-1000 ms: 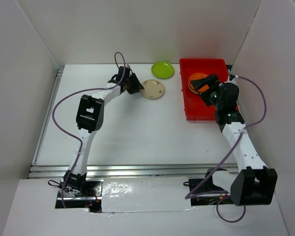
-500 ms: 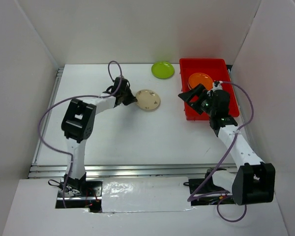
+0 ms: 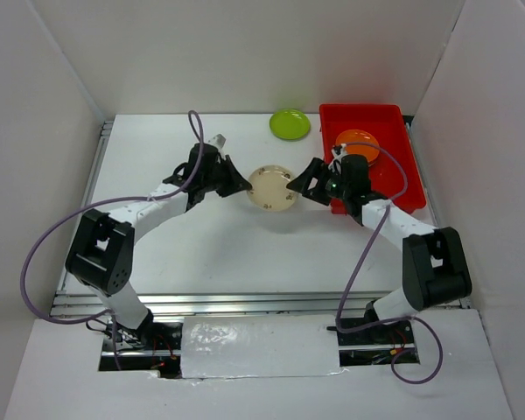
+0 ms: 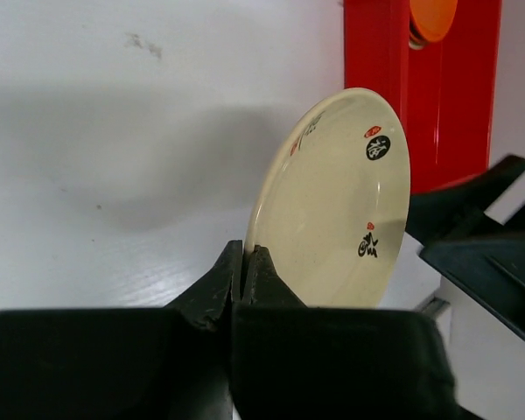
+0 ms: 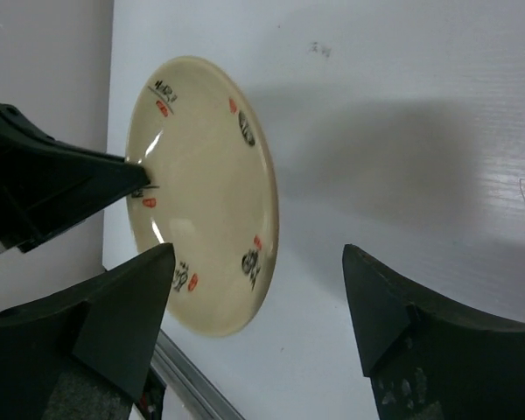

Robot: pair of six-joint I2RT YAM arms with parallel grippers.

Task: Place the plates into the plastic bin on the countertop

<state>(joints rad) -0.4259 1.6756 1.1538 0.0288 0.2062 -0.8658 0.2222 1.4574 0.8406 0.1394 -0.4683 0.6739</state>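
Task partly done, in my judgement. The table [image 3: 245, 254] carries the red plastic bin [image 3: 398, 168] at its far right. Inside lies an orange plate [image 3: 360, 140]; whether others sit beneath it cannot be told. A lime green plate [image 3: 290, 123] lies on the table just left of the bin, not yet binned. A cream plate [image 3: 272, 187] hangs tilted off the table, pinched at its rim by the left gripper [image 3: 242, 185]. The right gripper [image 3: 303, 187] stands wide at the opposite edge, holding nothing.
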